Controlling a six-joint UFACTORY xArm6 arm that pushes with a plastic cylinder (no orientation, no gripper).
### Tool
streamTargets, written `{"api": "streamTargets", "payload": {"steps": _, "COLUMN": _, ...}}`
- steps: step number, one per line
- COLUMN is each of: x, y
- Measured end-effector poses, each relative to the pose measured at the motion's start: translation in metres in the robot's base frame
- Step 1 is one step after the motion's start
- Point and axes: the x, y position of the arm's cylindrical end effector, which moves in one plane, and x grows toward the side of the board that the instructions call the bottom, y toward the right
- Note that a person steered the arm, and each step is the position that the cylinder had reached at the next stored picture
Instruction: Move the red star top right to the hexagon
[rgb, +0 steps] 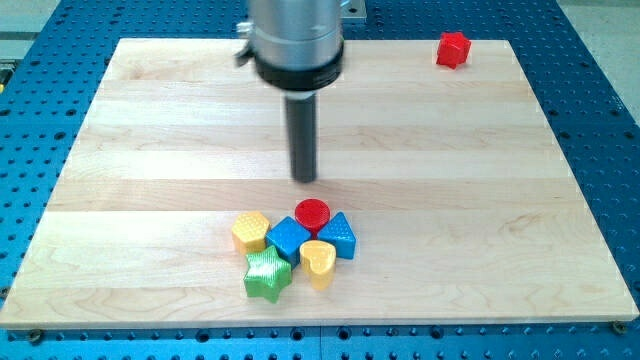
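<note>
Your arm carries no jaws, so there is nothing spread or pressed together to report; its rod ends in my tip (304, 178), resting on the surface (130, 150) just above the cluster of blocks, nearest the red cylinder (312, 212) yet apart from it. Below that lie the yellow hexagon (250, 230), the blue cube (288, 238), the blue triangle (338, 236), the yellow heart (319, 261) and the green star (267, 274), all packed close or touching. The red star (453, 49) named in your task sits at the view's top right corner, well apart from tip and hexagon alike. Note the risks: that block lies near the surface's edge, so a push begun on the wrong side could slide it off; and a long diagonal push may let it slip aside, or ram the cluster and shift the hexagon
</note>
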Motion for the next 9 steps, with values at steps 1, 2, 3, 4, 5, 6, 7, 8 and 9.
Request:
{"api": "streamTargets", "payload": {"steps": 1, "x": -0.063, "y": 0.089}}
{"api": "streamTargets", "payload": {"steps": 2, "x": -0.119, "y": 0.198}}
{"api": "streamTargets", "payload": {"steps": 3, "x": -0.191, "y": 0.278}}
{"api": "streamTargets", "payload": {"steps": 4, "x": -0.230, "y": 0.236}}
{"api": "streamTargets", "payload": {"steps": 5, "x": -0.198, "y": 0.134}}
{"api": "streamTargets", "payload": {"steps": 6, "x": -0.103, "y": 0.051}}
{"api": "streamTargets", "payload": {"steps": 7, "x": -0.057, "y": 0.043}}
{"api": "streamTargets", "payload": {"steps": 8, "x": -0.108, "y": 0.111}}
{"api": "streamTargets", "payload": {"steps": 9, "x": -0.141, "y": 0.063}}
